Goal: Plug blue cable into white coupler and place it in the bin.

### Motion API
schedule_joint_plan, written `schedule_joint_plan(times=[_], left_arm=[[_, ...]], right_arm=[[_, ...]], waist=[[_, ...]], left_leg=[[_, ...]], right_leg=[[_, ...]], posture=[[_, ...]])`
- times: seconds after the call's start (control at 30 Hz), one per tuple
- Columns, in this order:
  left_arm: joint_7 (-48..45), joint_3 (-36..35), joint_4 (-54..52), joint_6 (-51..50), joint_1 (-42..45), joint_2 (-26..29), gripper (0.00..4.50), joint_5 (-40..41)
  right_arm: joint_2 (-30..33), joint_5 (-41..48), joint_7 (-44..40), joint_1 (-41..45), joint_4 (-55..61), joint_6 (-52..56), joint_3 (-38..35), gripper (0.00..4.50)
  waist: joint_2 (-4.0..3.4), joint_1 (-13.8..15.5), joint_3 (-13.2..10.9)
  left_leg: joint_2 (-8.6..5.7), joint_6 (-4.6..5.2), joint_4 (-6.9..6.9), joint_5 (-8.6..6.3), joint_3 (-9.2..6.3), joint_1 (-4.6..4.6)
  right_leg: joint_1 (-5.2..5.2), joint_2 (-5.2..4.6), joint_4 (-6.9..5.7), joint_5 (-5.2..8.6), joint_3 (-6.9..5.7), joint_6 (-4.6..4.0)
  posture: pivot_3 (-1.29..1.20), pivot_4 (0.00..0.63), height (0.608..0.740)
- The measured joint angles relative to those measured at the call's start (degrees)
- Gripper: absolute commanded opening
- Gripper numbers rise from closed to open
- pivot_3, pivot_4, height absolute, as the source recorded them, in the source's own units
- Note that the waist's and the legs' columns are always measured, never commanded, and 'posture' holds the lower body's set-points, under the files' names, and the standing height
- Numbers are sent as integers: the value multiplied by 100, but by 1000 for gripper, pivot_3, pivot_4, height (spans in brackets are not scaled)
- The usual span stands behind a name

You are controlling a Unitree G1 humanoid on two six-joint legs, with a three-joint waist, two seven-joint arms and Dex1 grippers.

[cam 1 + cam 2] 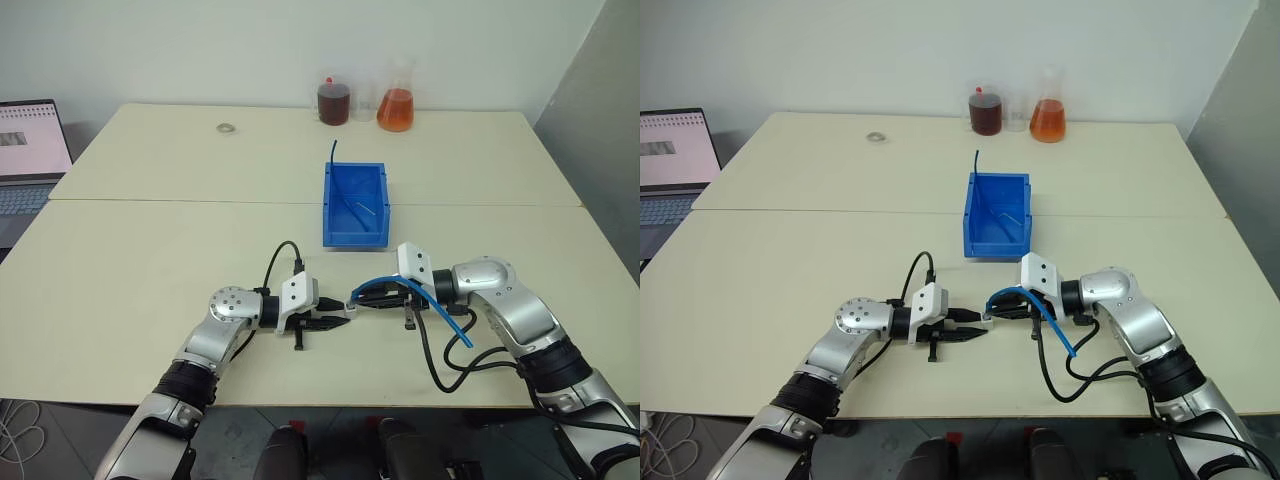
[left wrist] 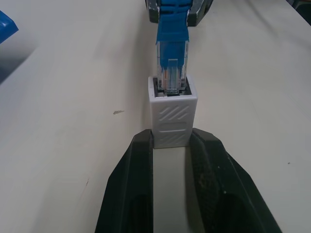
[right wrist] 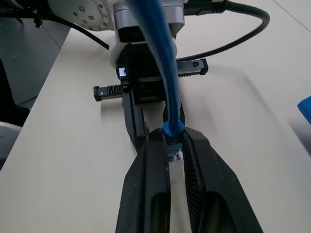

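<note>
**Plug seated at the coupler's socket, both held above the table**

The left gripper (image 2: 171,141) was clenched on the coupler (image 2: 172,114), its two black fingers (image 2: 133,160) pressed against the block's sides. The right gripper (image 3: 174,141) was closed on the cable (image 3: 163,73) just behind the plug (image 2: 170,63), and the plug's clear tip was seen inside the coupler's dark socket; how deep it sat could not be told. The two grippers were pointed at each other, nearly tip to tip, over the near half of the table (image 1: 130,290). From the right gripper the cable was arched back over the wrist and trailed down beside the forearm. The bin (image 1: 355,205) was standing just beyond the grippers, near the table's middle, with a thin cable (image 1: 333,152) rising from its far left corner. Two flasks (image 1: 395,100) of dark and orange liquid were set at the far edge, and a laptop (image 1: 30,150) was placed off the table's left side.
</note>
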State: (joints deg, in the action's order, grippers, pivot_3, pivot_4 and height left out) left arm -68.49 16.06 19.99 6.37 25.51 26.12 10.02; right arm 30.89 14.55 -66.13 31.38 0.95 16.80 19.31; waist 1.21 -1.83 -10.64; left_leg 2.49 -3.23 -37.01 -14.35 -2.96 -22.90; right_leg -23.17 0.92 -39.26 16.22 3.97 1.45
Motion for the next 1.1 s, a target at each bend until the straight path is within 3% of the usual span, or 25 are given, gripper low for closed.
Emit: schedule_joint_plan(times=[0.53,1.07,1.1], left_arm=[[31,0,4,-8,2,-6,762,-38],[43,-9,3,-6,-11,-5,762,-120],[44,-10,3,-9,-11,-5,1460,-120]], right_arm=[[-190,-131,150,-116,11,96,52,126],[-263,-260,116,-135,-434,-534,132,126],[-271,-260,115,-123,-457,-535,129,126]], waist=[[0,-4,1],[-7,-7,18],[-7,-8,18]], left_leg=[[0,0,-2,0,1,9],[0,1,-4,1,2,23],[0,2,-5,1,3,23]], right_leg=[[0,1,-19,1,2,-1],[7,2,-32,1,5,-1],[7,2,-33,1,6,-1]], posture=[[0,150,740],[0,150,740],[0,150,740]])
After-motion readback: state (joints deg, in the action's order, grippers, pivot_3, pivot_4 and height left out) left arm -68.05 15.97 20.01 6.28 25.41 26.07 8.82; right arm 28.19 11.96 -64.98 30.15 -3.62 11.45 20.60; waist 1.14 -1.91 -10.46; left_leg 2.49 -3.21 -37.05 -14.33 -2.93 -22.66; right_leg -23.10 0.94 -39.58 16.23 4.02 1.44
